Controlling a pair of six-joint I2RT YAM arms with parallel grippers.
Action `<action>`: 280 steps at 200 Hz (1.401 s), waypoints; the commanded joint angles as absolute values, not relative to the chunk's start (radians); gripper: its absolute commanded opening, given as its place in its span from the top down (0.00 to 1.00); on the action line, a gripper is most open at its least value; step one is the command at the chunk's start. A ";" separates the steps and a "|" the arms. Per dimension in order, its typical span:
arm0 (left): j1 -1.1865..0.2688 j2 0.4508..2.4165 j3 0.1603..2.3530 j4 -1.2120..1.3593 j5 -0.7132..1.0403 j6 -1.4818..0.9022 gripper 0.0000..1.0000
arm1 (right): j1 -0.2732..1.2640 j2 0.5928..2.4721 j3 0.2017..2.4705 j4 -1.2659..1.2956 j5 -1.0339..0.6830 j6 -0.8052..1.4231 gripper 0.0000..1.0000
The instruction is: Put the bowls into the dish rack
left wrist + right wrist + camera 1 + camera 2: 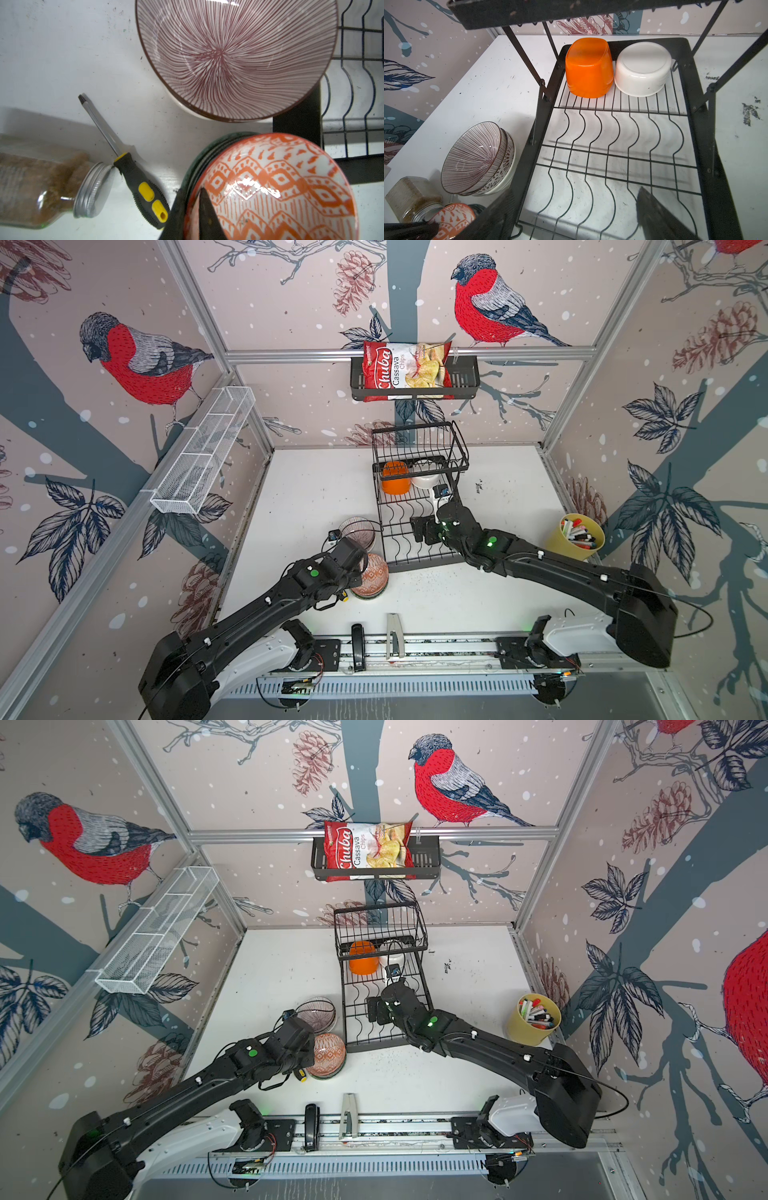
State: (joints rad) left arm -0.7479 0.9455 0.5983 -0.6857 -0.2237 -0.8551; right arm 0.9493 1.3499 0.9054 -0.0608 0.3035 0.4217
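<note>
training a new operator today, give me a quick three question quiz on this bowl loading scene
1. Multiple choice: which bowls sit upside down in the dish rack? A) the plain orange bowl and the plain white bowl B) two blue bowls C) none
2. True or false: the right gripper is holding a bowl.
3. Short answer: which bowl's rim is the left gripper clamped on?
Key: 1 A. 2 False; it is open and empty over the rack. 3 The orange-patterned bowl.
</note>
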 commanded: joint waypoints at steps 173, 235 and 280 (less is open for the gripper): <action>-0.748 0.825 0.574 -0.586 -0.180 -0.801 1.00 | 0.971 1.397 0.938 -0.067 0.250 0.413 0.09; -0.748 0.790 0.577 -0.580 -0.176 -0.788 1.00 | 0.986 1.419 0.969 -0.091 0.230 0.399 0.09; -0.748 0.758 0.594 -0.568 -0.181 -0.772 1.00 | 1.007 1.425 1.003 -0.137 0.169 0.387 0.09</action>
